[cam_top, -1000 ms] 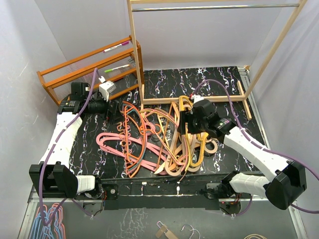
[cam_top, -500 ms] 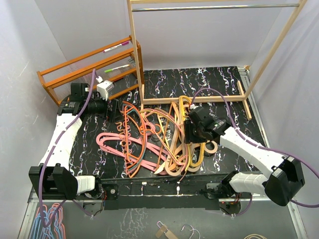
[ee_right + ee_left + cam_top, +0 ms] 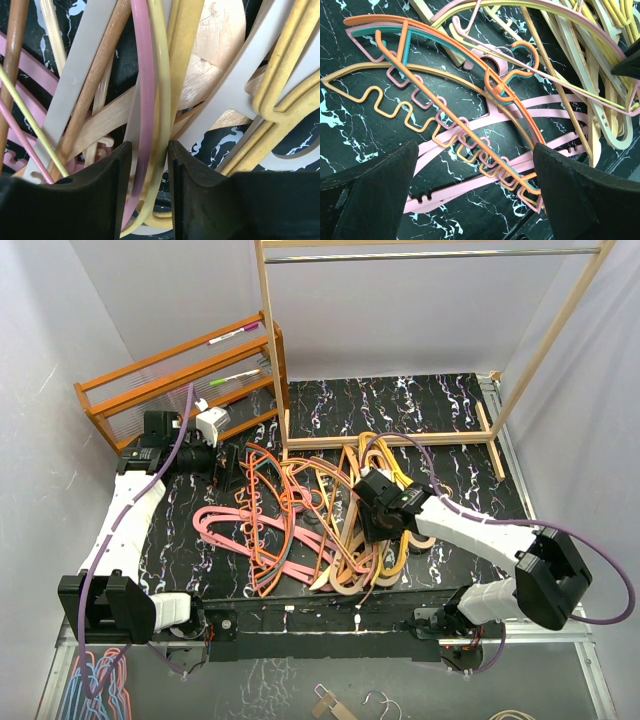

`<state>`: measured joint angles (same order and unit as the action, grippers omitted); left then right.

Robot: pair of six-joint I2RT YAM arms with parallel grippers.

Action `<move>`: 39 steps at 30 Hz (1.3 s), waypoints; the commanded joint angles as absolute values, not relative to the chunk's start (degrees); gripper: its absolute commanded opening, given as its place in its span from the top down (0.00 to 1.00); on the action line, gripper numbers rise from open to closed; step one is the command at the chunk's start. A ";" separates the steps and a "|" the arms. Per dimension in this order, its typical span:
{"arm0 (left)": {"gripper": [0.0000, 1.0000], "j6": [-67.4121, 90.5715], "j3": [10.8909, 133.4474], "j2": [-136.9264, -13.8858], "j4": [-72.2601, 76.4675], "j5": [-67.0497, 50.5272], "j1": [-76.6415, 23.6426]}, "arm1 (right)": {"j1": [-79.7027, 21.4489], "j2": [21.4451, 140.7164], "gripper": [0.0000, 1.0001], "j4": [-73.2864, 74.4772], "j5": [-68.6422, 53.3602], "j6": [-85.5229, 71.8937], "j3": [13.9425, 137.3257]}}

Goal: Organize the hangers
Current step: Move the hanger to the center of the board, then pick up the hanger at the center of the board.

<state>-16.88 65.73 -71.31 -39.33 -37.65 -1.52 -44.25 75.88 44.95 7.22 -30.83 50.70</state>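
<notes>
Right claw (image 3: 148, 150) is squeezed shut on the pink and yellow bars (image 3: 142, 90), two thin hanger arms lying side by side, deep in the pile of hangers (image 3: 310, 525). The pile lies all tangled in the middle of the black table (image 3: 430, 405), in front of the tall wooden frame (image 3: 272, 340) with its metal rail (image 3: 430, 254). On the other side, the left claw (image 3: 475, 200) hangs over the pile with its fingers wide apart and nothing between them. An orange hanger (image 3: 440, 107) lies under it.

I think the job right now is pulling one hanger out of the mess. Two bars are in the pinch, and I cannot tell if they belong to one hanger or two. Lots of other hangers cross over and under them. So the lift should be slow and straight up. If the whole pile comes along, it would be best to stop and wiggle. The left claw could press the others down. The hooks need watching, because I think they will catch on everything.
</notes>
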 commanded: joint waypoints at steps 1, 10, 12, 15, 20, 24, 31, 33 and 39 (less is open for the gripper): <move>0.03 -17.69 64.93 -69.00 -40.28 -39.06 -1.76 | -46.11 77.82 0.67 44.14 12.33 -31.77 53.69; 0.03 -17.50 64.43 -69.08 -39.74 -39.25 -1.78 | -52.06 83.89 0.83 53.94 23.33 -34.14 61.79; 0.03 -17.49 64.34 -69.01 -39.74 -39.29 -1.76 | -52.52 84.09 0.83 54.23 23.72 -34.27 62.50; 0.03 -17.62 64.26 -68.99 -39.89 -39.19 -1.76 | -52.84 84.37 0.82 54.85 23.95 -34.43 63.45; 0.03 -17.58 64.08 -69.00 -39.95 -39.22 -1.76 | -53.09 84.90 0.66 56.04 24.69 -34.54 64.41; 0.03 -17.67 63.90 -69.04 -39.82 -39.22 -1.76 | -53.11 84.72 0.64 55.75 24.79 -34.54 64.11; 0.03 -17.68 63.90 -69.13 -39.79 -39.21 -1.76 | -53.17 84.74 0.77 54.68 24.09 -34.28 63.12; 0.03 -17.69 63.81 -69.00 -39.73 -39.20 -1.76 | -53.16 84.81 0.82 54.58 24.04 -34.11 63.11; 0.03 -17.75 63.89 -69.01 -39.82 -39.31 -1.80 | -53.16 84.66 0.92 54.49 24.08 -33.84 63.51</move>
